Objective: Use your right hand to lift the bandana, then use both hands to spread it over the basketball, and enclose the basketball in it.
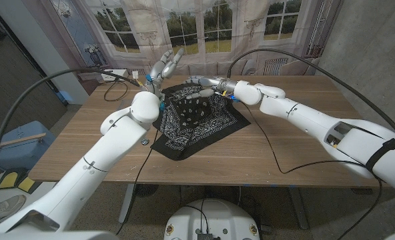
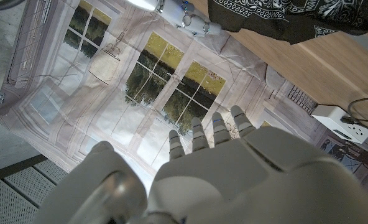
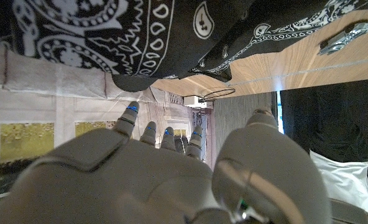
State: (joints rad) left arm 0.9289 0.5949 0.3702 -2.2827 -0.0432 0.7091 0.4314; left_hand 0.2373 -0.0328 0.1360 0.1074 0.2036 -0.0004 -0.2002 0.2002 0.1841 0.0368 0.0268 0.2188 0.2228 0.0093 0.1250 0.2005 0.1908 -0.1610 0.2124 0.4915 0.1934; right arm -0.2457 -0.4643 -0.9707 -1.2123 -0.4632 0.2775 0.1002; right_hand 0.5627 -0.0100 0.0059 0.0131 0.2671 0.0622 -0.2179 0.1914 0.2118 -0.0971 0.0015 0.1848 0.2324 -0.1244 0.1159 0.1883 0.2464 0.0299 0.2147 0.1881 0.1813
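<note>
The black paisley bandana (image 1: 196, 123) is draped over a round mound near the table's far middle, and its corners spread out on the wood. The basketball is hidden beneath it. My right hand (image 1: 206, 84) hovers at the far side of the mound with its fingers extended just beside the cloth's edge (image 3: 140, 74), and nothing is pinched between them. My left hand (image 1: 167, 65) is raised above the table's far edge, left of the mound, fingers spread toward the window backdrop and holding nothing. In the left wrist view the bandana (image 2: 277, 18) lies well beyond that hand (image 2: 234, 174).
A white power strip (image 1: 115, 74) with cables lies at the table's far left. Black cables arch over both arms and trail across the wooden table (image 1: 284, 150). A printed window backdrop hangs close behind. A blue bin (image 1: 14, 143) stands on the floor at left.
</note>
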